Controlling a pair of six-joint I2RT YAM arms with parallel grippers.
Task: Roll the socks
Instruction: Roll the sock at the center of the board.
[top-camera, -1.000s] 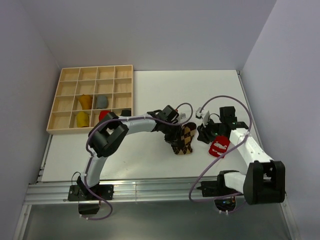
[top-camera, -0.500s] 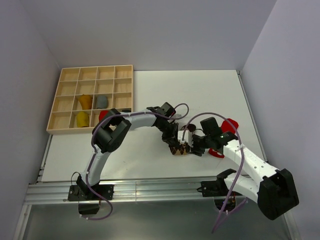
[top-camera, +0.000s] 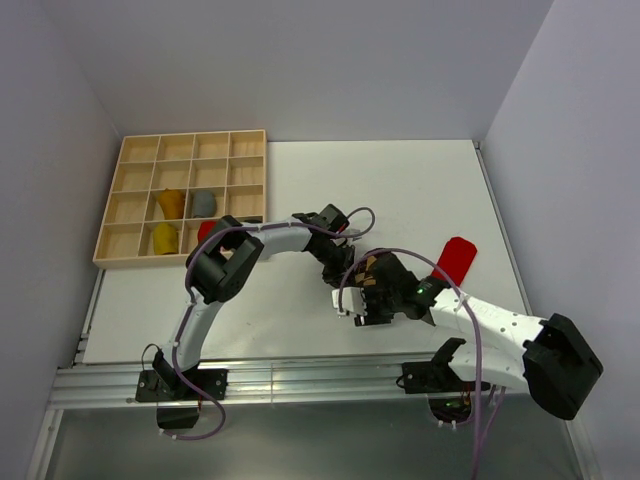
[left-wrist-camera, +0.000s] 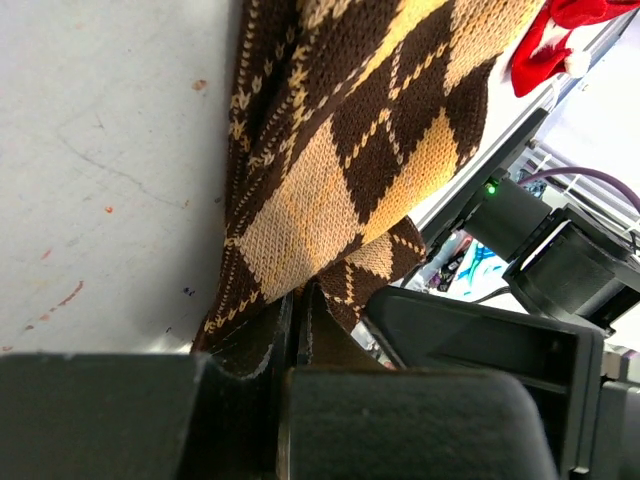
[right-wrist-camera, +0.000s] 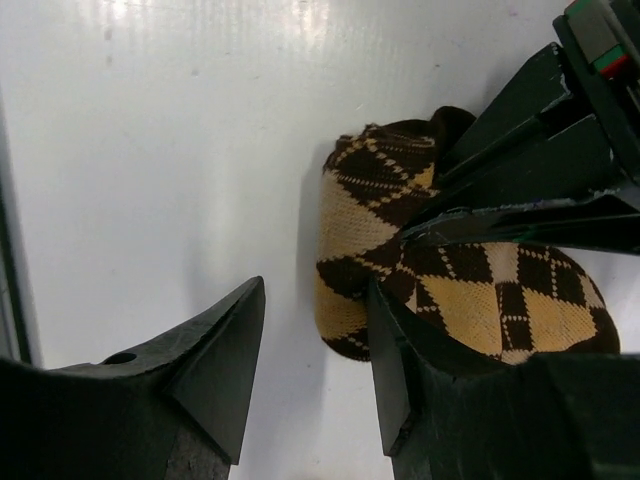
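Observation:
The brown-tan argyle sock (top-camera: 374, 270) lies mid-table, partly rolled, with a rolled end toward the front (right-wrist-camera: 365, 215). My left gripper (top-camera: 345, 265) is shut on the sock's edge; in the left wrist view the cloth (left-wrist-camera: 340, 170) runs into the closed gripper (left-wrist-camera: 295, 300). My right gripper (top-camera: 366, 303) is open at the rolled end (right-wrist-camera: 315, 300). One of its fingers (right-wrist-camera: 395, 350) rests against the roll and the other stands over bare table. A red sock (top-camera: 455, 260) lies flat to the right, apart from both grippers.
A wooden compartment tray (top-camera: 193, 133) stands at the back left. It holds two mustard bundles (top-camera: 171, 203), a grey bundle (top-camera: 204, 203) and a red bundle (top-camera: 208, 230). The left arm's black gripper body (right-wrist-camera: 530, 170) overhangs the sock. The table's front edge is close behind the right gripper.
My right gripper has moved away from the red sock, which still lies flat at the right, and has swung left to the argyle sock's rolled end. My left gripper keeps its hold.

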